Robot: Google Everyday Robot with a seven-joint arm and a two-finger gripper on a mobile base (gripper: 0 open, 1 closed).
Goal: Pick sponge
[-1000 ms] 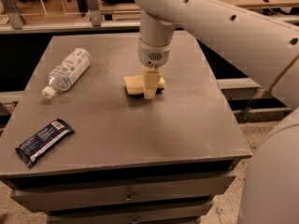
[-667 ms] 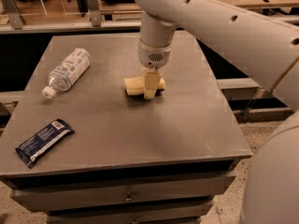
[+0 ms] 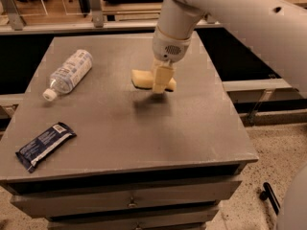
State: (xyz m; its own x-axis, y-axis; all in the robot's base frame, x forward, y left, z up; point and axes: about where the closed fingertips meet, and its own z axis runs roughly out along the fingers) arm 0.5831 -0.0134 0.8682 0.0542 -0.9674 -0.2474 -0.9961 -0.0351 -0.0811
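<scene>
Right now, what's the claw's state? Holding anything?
The claw: closed on the sponge, holding it just above the table, near its far middle.

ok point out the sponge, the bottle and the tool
sponge (image 3: 140, 79), camera view, on its end nearer the bottle, clear of the tool.
bottle (image 3: 70, 71), camera view, mid-body, on the label.
tool (image 3: 160, 86), camera view, between its fingertips, shut on the sponge above the table (image 3: 201, 128).

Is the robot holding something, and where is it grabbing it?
Yes. The gripper, over the grey table, holds the pale yellow foam sponge around its middle; both ends stick out past the jaws.
</scene>
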